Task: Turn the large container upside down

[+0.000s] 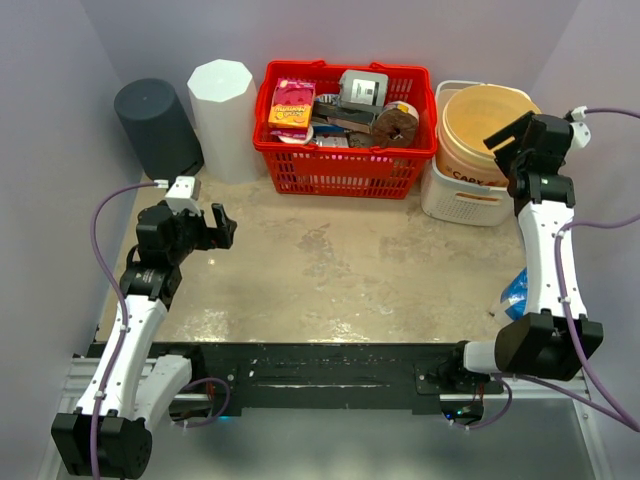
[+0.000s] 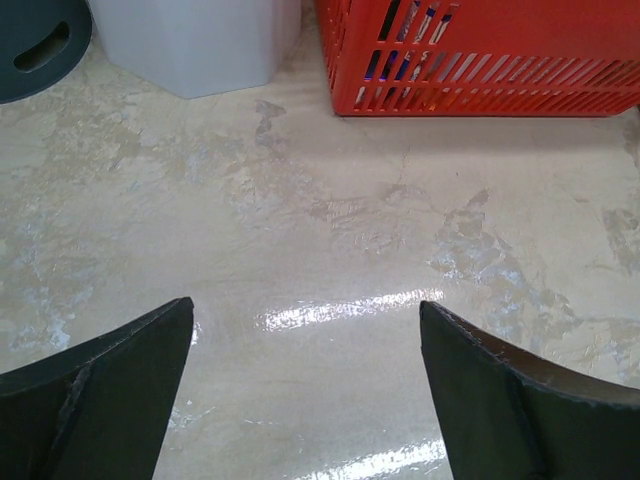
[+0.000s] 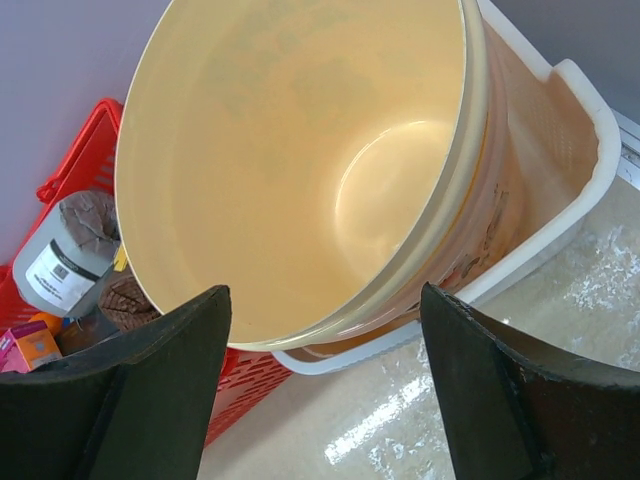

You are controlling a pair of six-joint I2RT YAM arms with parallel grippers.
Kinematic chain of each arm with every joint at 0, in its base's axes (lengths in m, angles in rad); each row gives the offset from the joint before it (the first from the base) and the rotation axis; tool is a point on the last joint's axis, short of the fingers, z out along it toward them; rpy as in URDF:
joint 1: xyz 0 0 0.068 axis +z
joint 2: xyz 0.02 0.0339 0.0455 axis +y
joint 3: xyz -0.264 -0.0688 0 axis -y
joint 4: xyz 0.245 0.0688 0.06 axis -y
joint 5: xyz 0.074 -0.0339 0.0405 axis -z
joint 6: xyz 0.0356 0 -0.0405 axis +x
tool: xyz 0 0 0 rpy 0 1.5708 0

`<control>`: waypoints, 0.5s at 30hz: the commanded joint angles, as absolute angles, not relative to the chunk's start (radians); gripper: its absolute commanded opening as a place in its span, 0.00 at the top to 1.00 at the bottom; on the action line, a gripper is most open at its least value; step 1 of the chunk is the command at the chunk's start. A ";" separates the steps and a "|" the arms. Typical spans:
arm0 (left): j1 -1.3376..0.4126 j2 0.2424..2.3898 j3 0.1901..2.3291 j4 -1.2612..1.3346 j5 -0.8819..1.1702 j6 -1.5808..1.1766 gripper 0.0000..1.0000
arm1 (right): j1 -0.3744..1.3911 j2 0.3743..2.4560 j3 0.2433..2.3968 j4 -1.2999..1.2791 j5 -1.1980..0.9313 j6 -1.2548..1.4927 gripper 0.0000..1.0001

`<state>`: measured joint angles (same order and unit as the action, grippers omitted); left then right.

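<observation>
The large container (image 1: 480, 125) is a translucent yellowish tub standing mouth up inside a white basket (image 1: 455, 200) at the back right. In the right wrist view its empty inside (image 3: 320, 160) fills the frame, leaning in the white basket (image 3: 570, 190). My right gripper (image 1: 512, 140) is open and hovers just above the tub's near right rim; in its own view the gripper (image 3: 325, 330) has nothing between its fingers. My left gripper (image 1: 222, 226) is open and empty over bare table at the left; it also shows in the left wrist view (image 2: 305, 330).
A red basket (image 1: 345, 165) full of groceries stands at the back centre, left of the white basket. A white faceted bin (image 1: 222, 115) and a dark grey cylinder (image 1: 155, 125) stand at the back left. A blue packet (image 1: 515, 292) lies by the right arm.
</observation>
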<state>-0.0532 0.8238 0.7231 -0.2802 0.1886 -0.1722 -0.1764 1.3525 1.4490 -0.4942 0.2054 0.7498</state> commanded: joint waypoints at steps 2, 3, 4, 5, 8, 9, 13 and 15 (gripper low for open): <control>-0.049 0.815 0.721 -0.270 0.179 -0.161 0.02 | -0.181 1.342 1.463 -0.463 0.245 0.782 0.22; -0.049 0.816 0.722 -0.270 0.181 -0.161 0.02 | -0.181 1.347 1.463 -0.460 0.259 0.787 0.22; -0.049 0.815 0.721 -0.270 0.183 -0.161 0.01 | -0.181 1.348 1.463 -0.457 0.264 0.791 0.23; -0.049 0.816 0.721 -0.268 0.186 -0.161 0.02 | -0.183 1.350 1.463 -0.450 0.262 0.795 0.23; -0.048 0.816 0.721 -0.268 0.192 -0.161 0.02 | -0.183 1.368 1.480 -0.422 0.264 0.798 0.25; -0.048 0.816 0.721 -0.268 0.190 -0.163 0.02 | -0.183 1.379 1.492 -0.432 0.268 0.798 0.25; -0.048 0.815 0.719 -0.268 0.186 -0.163 0.02 | -0.183 1.422 1.529 -0.465 0.262 0.792 0.26; -0.048 0.815 0.719 -0.268 0.184 -0.161 0.02 | -0.183 1.417 1.511 -0.456 0.262 0.795 0.26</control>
